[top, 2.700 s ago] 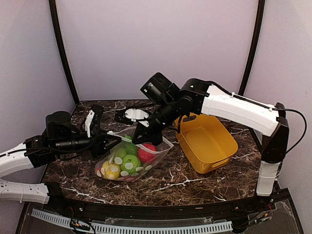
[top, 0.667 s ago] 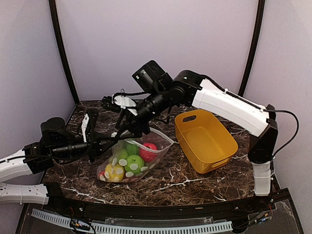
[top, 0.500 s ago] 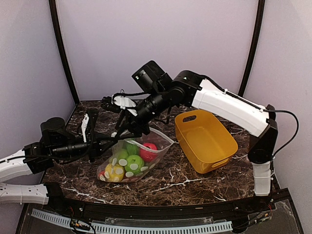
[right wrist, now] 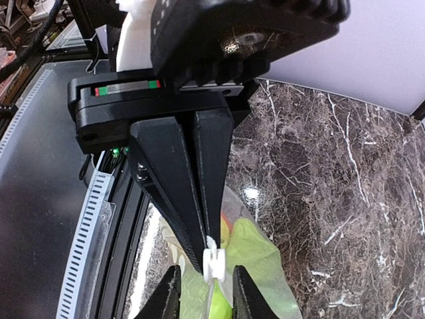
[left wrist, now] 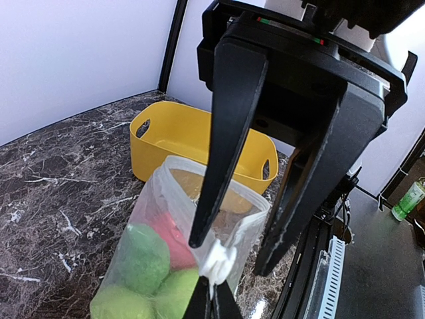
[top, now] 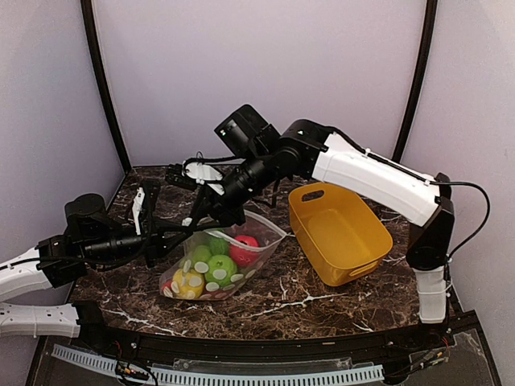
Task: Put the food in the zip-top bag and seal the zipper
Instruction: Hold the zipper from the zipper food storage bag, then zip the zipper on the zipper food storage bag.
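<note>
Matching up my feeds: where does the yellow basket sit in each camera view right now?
Top view: basket right of centre, just right of the bag.
Left wrist: upper middle, behind the bag.
Right wrist: basket not in view.
Shared landmark: the clear dotted bag, also at the bottom of the right wrist view.

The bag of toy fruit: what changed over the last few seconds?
The right end effector swung left from over the fruit to the bag's left corner, its jaws now straddling the zipper end. The left end effector drew back slightly, closing to pinch the bag's edge there. Fruit stayed inside; yellow basket unmoved.
</note>
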Robot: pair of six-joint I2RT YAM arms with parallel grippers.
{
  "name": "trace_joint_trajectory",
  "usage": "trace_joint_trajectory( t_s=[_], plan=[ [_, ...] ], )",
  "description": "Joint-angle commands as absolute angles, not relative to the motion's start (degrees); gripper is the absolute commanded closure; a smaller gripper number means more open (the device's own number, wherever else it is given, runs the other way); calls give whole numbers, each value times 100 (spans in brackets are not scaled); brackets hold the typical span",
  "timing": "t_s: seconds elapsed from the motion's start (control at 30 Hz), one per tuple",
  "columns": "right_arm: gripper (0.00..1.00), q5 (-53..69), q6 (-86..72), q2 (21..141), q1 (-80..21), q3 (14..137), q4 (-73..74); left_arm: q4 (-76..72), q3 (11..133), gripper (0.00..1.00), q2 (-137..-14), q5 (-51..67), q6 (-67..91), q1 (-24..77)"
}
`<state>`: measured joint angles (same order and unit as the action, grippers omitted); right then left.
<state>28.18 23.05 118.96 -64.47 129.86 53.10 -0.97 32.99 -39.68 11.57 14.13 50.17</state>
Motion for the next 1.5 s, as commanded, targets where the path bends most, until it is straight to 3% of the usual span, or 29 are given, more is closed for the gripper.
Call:
trace_joint_trajectory(
  t_s=[0.0,0.2,0.53,1.47],
  plan=[
    [77,2720,2243,12032,-6472,13151,5231,-213,3403,99,-3937,1201,1441,5054],
    [79,2725,2241,12074,-6478,13144,5237,-246,3362,99,-3939,1213,1459,5061],
    [95,2513,2280,12105,-6474,13172,5214,-217,3322,99,-3859,1161,1454,5060],
    [93,2150,2497,10530,-5433,10122,4798,422,3051,99,-2912,-588,1411,5054]
  ],
)
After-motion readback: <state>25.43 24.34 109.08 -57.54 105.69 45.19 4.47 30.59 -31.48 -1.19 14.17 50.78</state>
